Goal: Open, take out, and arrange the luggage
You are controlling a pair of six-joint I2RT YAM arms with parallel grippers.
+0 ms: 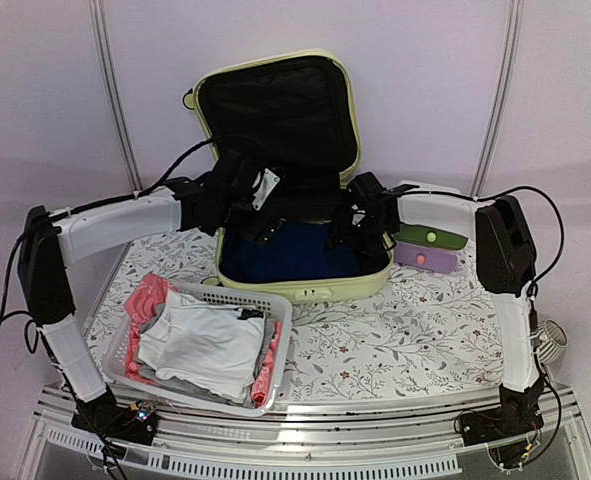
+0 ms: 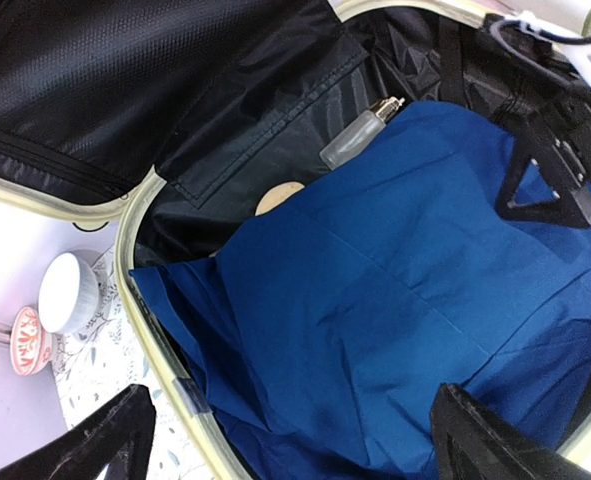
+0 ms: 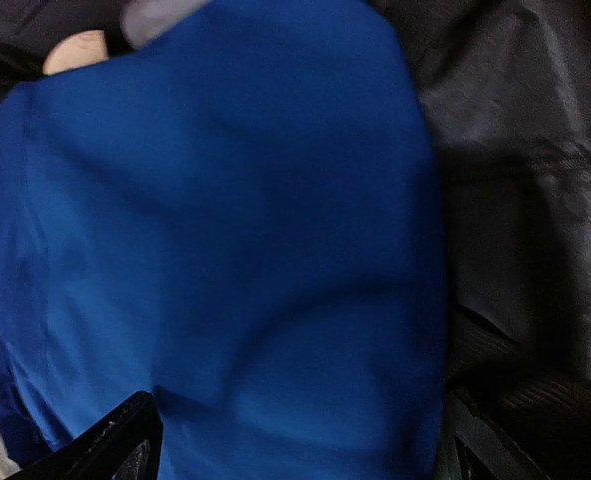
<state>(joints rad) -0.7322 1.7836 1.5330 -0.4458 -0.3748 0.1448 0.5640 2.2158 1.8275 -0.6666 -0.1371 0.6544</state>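
Floral-patterned table point(image 1: 425, 330) is carrying rounded hard-shell luggage point(image 1: 305, 290); left gripper point(image 2: 290, 430) and right gripper point(image 3: 295, 430) are hanging wide-open over smooth blue cloth point(image 2: 395, 300).

This looks like a robot lab booth, not a home. Plain pale wall panels point(image 1: 425, 90) joined by metal strips point(image 1: 115, 90) close the back, and the left arm point(image 1: 115, 225) and right arm point(image 1: 515, 330) stand bolted to an aluminium rail point(image 1: 305, 430) at the near edge of a floral tablecloth point(image 1: 405, 340).

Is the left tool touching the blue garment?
No. The left wrist view shows the open left tool over the blue garment, with a gap between them.
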